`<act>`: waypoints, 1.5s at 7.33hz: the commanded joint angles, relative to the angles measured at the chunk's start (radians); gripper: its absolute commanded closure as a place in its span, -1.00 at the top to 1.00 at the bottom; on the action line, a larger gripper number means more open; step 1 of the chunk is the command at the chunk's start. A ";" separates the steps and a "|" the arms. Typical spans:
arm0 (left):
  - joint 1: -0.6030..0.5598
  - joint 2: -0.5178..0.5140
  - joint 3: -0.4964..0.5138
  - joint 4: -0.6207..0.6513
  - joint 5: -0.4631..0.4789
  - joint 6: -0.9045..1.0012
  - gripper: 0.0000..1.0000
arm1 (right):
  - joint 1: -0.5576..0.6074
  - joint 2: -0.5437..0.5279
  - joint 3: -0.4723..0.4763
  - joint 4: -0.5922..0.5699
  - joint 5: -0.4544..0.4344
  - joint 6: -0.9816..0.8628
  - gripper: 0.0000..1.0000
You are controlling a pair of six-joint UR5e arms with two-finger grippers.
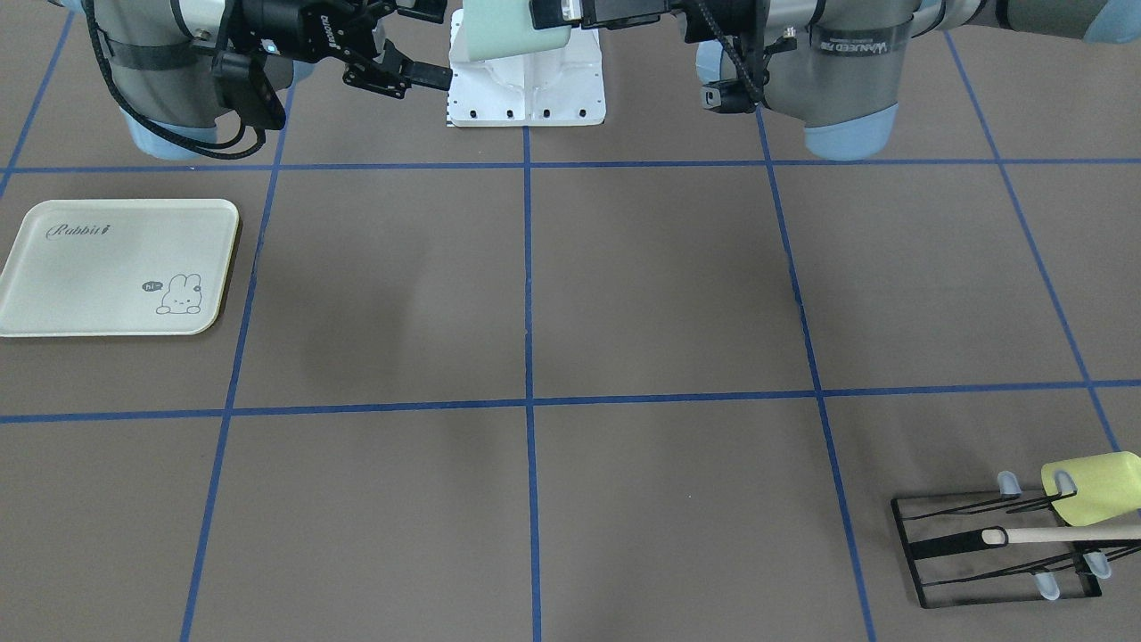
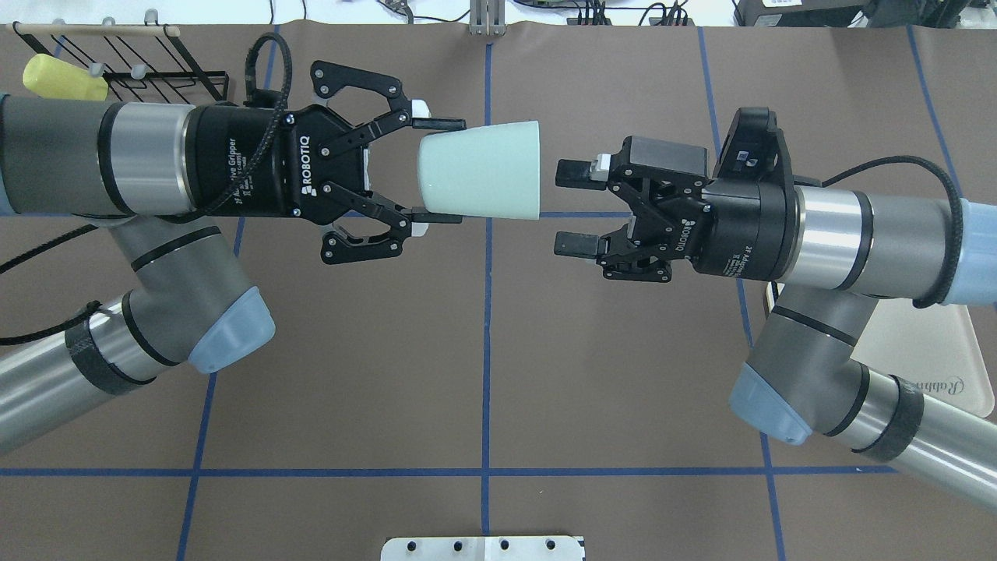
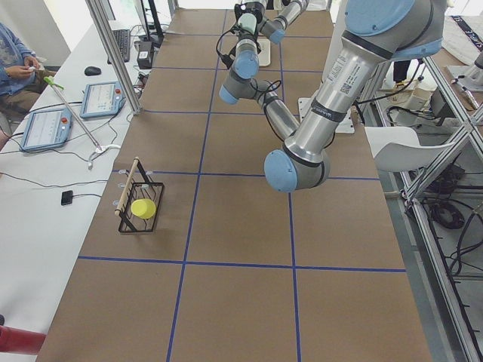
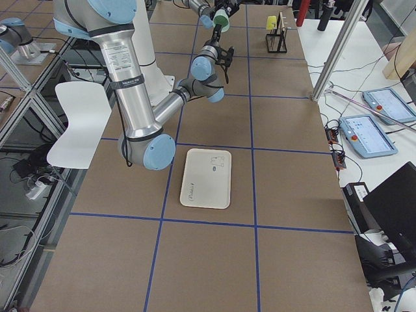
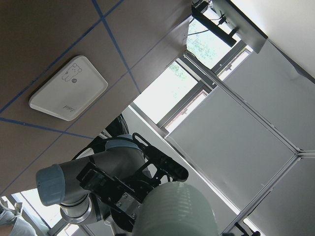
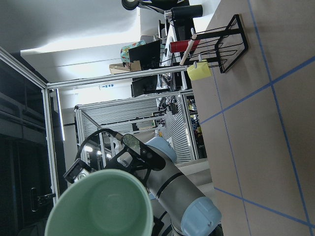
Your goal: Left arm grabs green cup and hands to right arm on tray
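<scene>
The brown counter [image 2: 483,351], gridded with blue tape, carries little. The left arm [image 2: 148,160] and the right arm [image 2: 833,234] reach toward each other above its middle, wrists level and nearly nose to nose, well out in front of the robot's white base plate [image 1: 526,85].

The tray [image 1: 107,259] lies flat on the counter on the robot's right side, well apart from both wrists. Nothing rests in it (the overhead view shows one corner tucked under the right arm's elbow). A black wire rack [image 1: 989,553] stands at the far corner on the robot's left, with a yellow-green cup [image 1: 1092,486] hung on it.

The green cup [image 2: 481,167] is in the air, lying on its side between the two wrists. The left arm's jaws are clenched on its narrow bottom end, one finger on each side. Its open mouth faces the right arm, and the right wrist view looks straight into its darker inside. The right arm's jaws are spread wide and grasp nothing, their tips just short of the rim with a small gap showing.
</scene>
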 commanded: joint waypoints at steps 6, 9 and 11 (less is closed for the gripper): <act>0.066 -0.016 -0.002 0.012 0.046 -0.006 -1.00 | -0.024 0.009 0.003 0.070 -0.001 0.013 -0.06; 0.071 -0.014 0.003 0.010 0.048 -0.003 -0.83 | -0.030 0.001 0.004 0.092 -0.001 0.013 -1.00; 0.068 -0.006 -0.006 0.012 0.048 0.002 1.00 | -0.030 -0.008 -0.001 0.113 -0.003 0.013 -1.00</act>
